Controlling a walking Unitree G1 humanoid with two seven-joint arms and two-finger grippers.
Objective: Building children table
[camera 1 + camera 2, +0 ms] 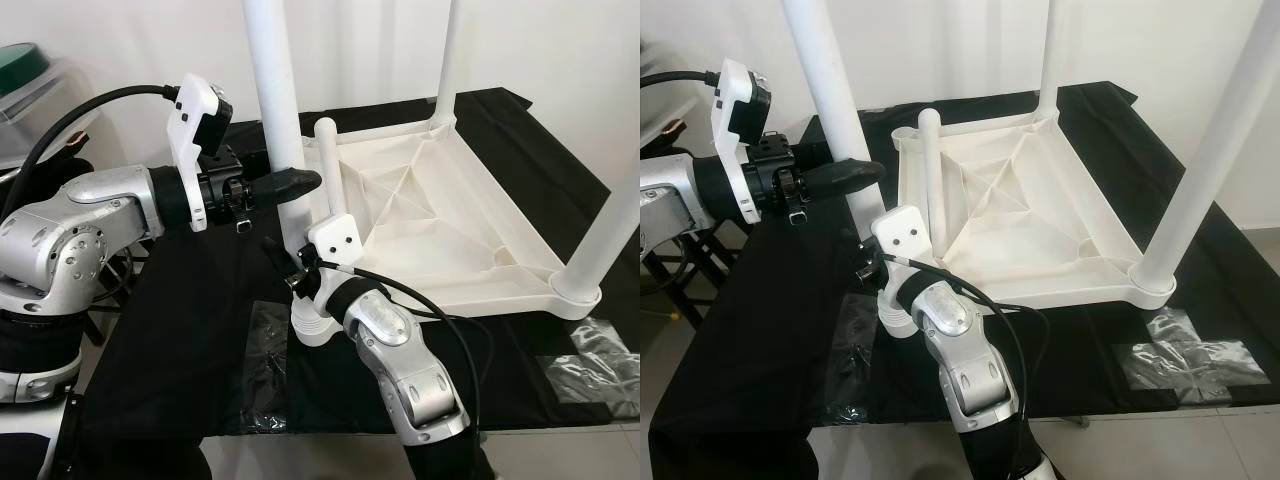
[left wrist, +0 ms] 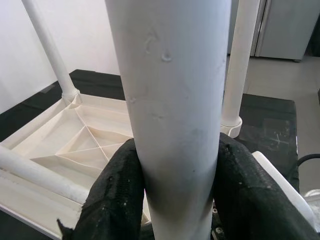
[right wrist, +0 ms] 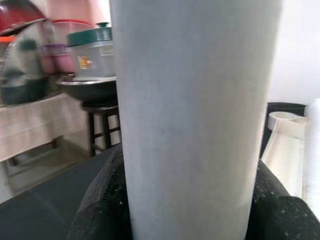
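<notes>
A white plastic children's table [image 1: 440, 230] lies upside down on a black cloth. Two legs stand in its corners, one at the back [image 1: 448, 60] and one at the right [image 1: 612, 235]. A third white leg [image 1: 275, 100] stands upright at the near left corner socket [image 1: 315, 325]. My left gripper [image 1: 300, 183] is shut on this leg from the left, its black fingers [image 2: 117, 200] wrapping it. Just below, my right gripper [image 1: 290, 270] is also shut on the same leg, its fingers [image 3: 100, 215] on either side. A loose fourth leg [image 1: 330, 170] lies across the table's underside.
Clear plastic bags are on the cloth at the front right [image 1: 590, 360] and the front left [image 1: 265, 345]. A stool with a green-lidded container [image 1: 20, 60] stands to the left. The cloth's front edge [image 1: 330, 430] is close to my body.
</notes>
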